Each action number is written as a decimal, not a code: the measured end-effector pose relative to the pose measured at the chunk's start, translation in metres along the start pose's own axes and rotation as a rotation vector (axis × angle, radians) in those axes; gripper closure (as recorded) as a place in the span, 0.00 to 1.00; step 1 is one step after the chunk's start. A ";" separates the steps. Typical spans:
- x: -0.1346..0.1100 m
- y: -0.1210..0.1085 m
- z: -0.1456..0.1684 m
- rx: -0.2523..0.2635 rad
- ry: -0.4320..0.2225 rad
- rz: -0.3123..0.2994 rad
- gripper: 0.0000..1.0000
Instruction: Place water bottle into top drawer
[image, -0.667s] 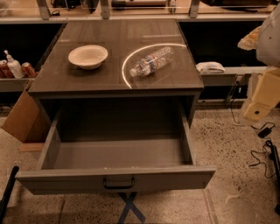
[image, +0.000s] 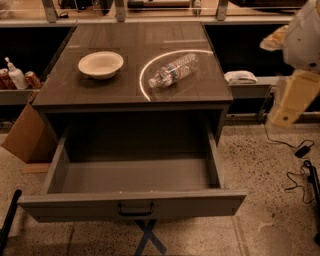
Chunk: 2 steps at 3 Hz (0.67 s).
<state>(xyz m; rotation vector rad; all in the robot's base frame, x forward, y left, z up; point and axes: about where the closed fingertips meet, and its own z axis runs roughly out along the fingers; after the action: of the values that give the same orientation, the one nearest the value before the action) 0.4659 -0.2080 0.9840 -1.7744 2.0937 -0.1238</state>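
The water bottle is clear with a white cap and a label band. It lies on its side on the cabinet top, right of centre, cap toward the front left. The top drawer is pulled wide open below it, and its inside shows nothing; a dark handle sits at the centre of its front panel. My gripper hangs with the white and tan arm at the right edge, well right of the bottle and apart from it, holding nothing I can see.
A white bowl sits on the cabinet top left of the bottle. A cardboard box leans at the cabinet's left. A pump bottle and cans stand on a left shelf. Cables lie on the floor at right.
The arm at the right edge has shifted slightly up and left. The bottle, bowl and drawer have not moved.
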 end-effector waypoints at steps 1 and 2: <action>-0.021 -0.043 0.030 -0.016 -0.089 -0.148 0.00; -0.050 -0.083 0.053 -0.035 -0.173 -0.300 0.00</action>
<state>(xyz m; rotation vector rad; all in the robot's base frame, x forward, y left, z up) 0.5675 -0.1658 0.9730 -2.0325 1.7115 -0.0145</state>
